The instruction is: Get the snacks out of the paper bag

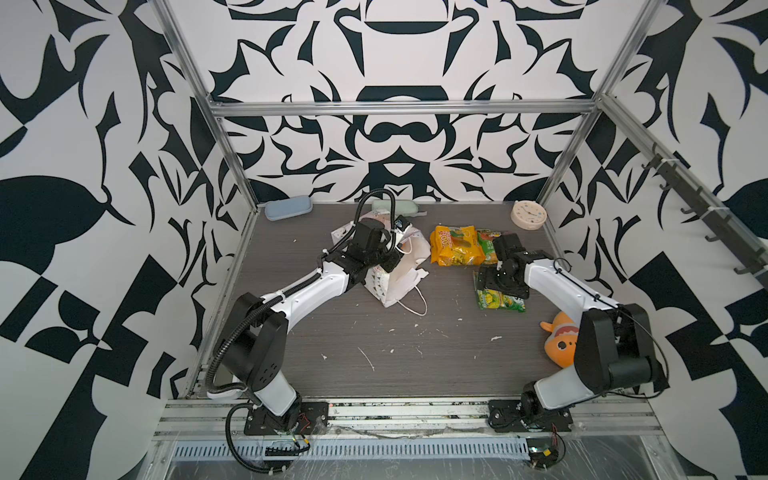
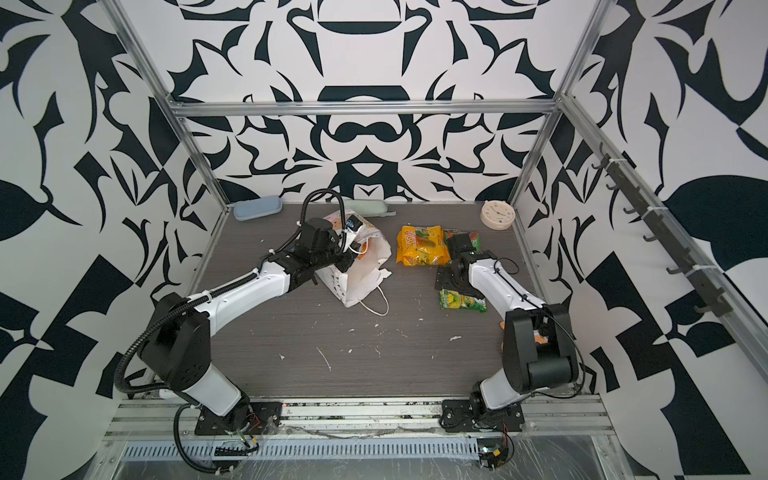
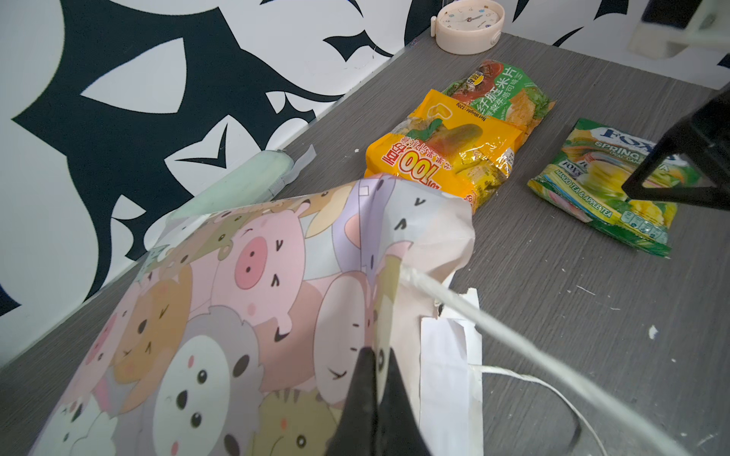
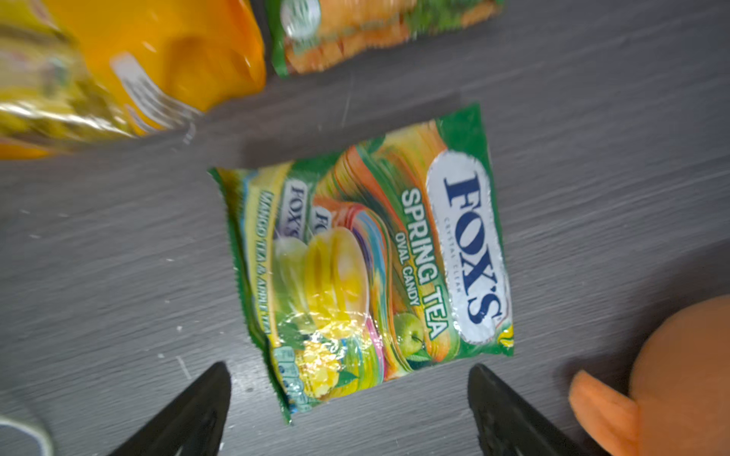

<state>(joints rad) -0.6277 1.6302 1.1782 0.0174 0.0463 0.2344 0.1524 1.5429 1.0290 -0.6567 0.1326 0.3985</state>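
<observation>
Below my right gripper [image 4: 349, 368], jaws spread, a flat green plastic candy packet [image 4: 363, 256] covers the spot. A soft orange plush toy [image 4: 679, 355] blocks near-right, and the bare grey wood-grain table [image 4: 118, 296] lies free to its left.

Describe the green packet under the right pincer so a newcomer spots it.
Right half of the grey table, nearer than the cream clock. Below the open right pincer lies a flat green packet, apart from the yellow-orange packet. Alone among them, it reads FOX'S Spring Tea, blue on a silver oval.

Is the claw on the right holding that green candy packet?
No: the right gripper is spread wide open, and the green candy packet lies loose on the table.
</observation>
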